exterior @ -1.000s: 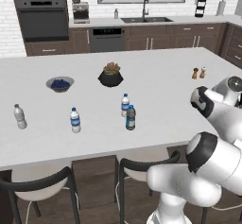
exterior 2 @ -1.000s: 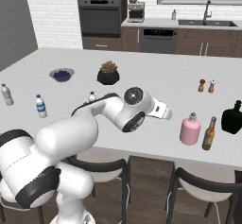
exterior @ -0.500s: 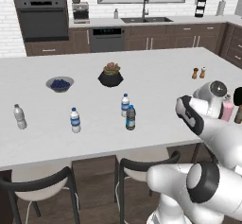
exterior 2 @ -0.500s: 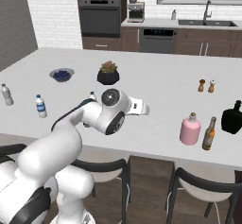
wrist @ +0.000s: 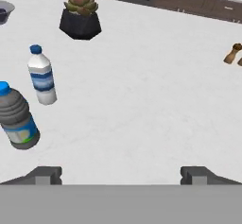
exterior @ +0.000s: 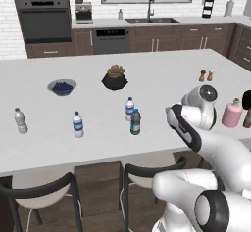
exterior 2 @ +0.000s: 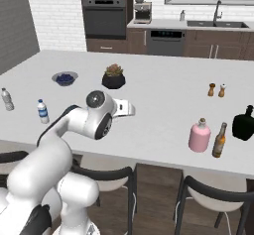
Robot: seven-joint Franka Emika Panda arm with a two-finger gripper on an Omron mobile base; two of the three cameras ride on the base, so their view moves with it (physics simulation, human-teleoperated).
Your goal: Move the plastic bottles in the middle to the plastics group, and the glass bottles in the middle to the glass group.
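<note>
Plastic bottles, clear (wrist: 41,75) and dark-tinted (wrist: 17,117), stand upright, caps up.

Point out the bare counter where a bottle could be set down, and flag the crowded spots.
Bare: between the plain bottle and the blue-labelled bottle; also between the plant pot and the shakers. Crowded: the pink bottle, brown bottle and black bottle cluster tightly.

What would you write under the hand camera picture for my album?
Open gripper hovering above the white counter, two blue-capped plastic bottles to its left, potted succulent beyond.
</note>
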